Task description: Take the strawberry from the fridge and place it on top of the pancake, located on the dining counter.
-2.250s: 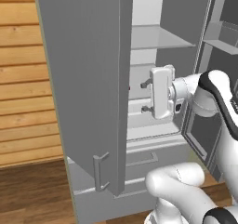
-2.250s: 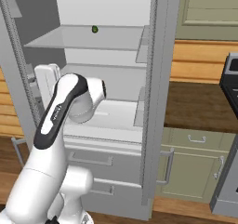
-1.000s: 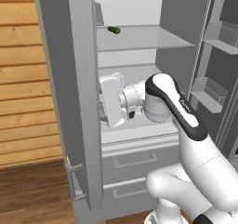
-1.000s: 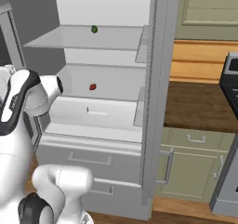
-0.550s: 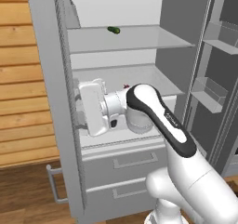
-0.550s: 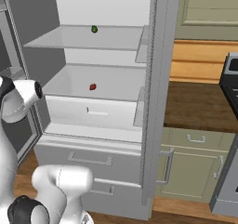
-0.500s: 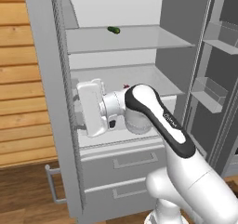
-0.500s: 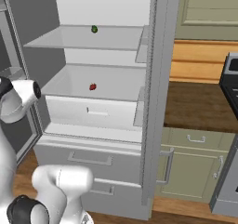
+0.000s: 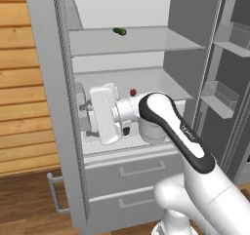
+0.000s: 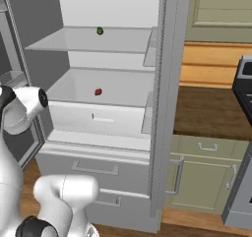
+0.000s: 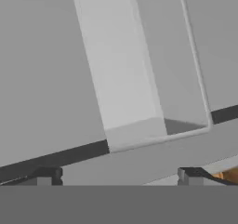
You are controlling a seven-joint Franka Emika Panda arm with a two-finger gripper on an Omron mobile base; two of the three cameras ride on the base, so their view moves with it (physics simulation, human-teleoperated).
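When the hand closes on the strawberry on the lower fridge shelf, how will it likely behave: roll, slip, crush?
The strawberry is tiny and rounded, lying loose on the smooth white shelf, so a nudge would probably roll it. It looks far smaller than the open hand, so it is probably light and easy to miss. Being a berry, it may bruise under firm squeezing.

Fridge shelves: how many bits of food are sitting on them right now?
2. A strawberry on the lower shelf, and a small dark green vegetable on the upper shelf. The drawers are closed, so more may be hidden.
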